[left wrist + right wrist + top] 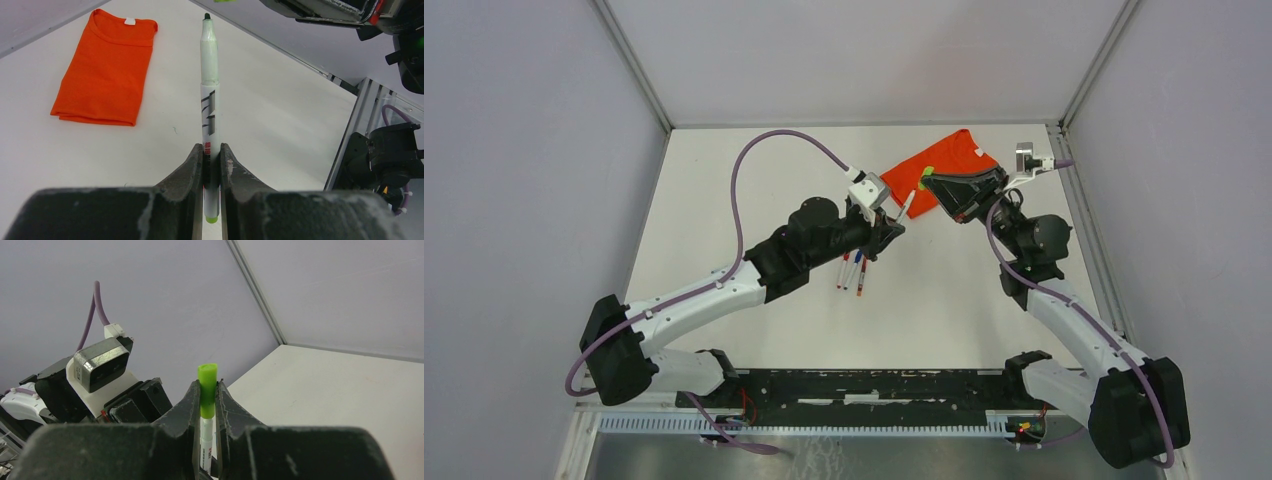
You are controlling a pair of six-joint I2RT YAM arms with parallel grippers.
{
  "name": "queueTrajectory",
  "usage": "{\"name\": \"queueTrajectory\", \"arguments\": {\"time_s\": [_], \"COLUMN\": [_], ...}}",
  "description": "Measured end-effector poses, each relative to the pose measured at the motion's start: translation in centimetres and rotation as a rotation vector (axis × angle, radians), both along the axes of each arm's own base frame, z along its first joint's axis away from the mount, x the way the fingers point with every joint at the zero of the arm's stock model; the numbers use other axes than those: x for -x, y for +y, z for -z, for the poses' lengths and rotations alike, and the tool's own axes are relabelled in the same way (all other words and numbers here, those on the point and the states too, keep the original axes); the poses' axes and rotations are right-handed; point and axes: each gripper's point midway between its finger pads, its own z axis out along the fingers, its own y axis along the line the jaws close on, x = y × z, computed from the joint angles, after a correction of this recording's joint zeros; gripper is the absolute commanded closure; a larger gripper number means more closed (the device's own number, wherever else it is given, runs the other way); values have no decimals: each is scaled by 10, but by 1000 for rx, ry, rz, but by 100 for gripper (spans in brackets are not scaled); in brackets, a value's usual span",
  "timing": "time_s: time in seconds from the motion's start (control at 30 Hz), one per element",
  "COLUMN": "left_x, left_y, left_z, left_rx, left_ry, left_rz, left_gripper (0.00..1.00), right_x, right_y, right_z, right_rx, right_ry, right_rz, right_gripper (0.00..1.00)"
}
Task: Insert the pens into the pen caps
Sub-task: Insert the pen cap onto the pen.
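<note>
Pens [852, 272], three by the look of it, lie on the worktop [714, 200] under the left arm; only the top view has them. Left fingers [192, 167] pinch a green pen [210, 95], bare tip aimed straight out toward the right fingers [192, 402]. Those pinch the green cap [207, 382], which sticks out past their tips. Not capped yet.

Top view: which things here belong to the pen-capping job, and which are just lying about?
Part of the job:
- green pen, uncapped, gripped in the left hand
- green cap, gripped in the right hand
- other pens, lying loose beside the left arm

Just lying about:
- folded orange shirt, at the far side
</note>
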Motion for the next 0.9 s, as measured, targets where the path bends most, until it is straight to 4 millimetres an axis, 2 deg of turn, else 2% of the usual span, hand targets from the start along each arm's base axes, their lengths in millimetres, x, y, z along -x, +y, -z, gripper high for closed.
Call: {"name": "queueTrajectory", "arguments": {"time_s": [0.9], "left_x": [2], "left_y": [-1], "left_z": [1], "left_rx": [-10], "left_ry": [-13], "left_rz": [11], "left_gripper": [98], "right_x": [1], "right_y": [10], "right_z": [6], "right_rx": [5], "right_ry": [12], "right_rz": [-34], "right_gripper": [100]}}
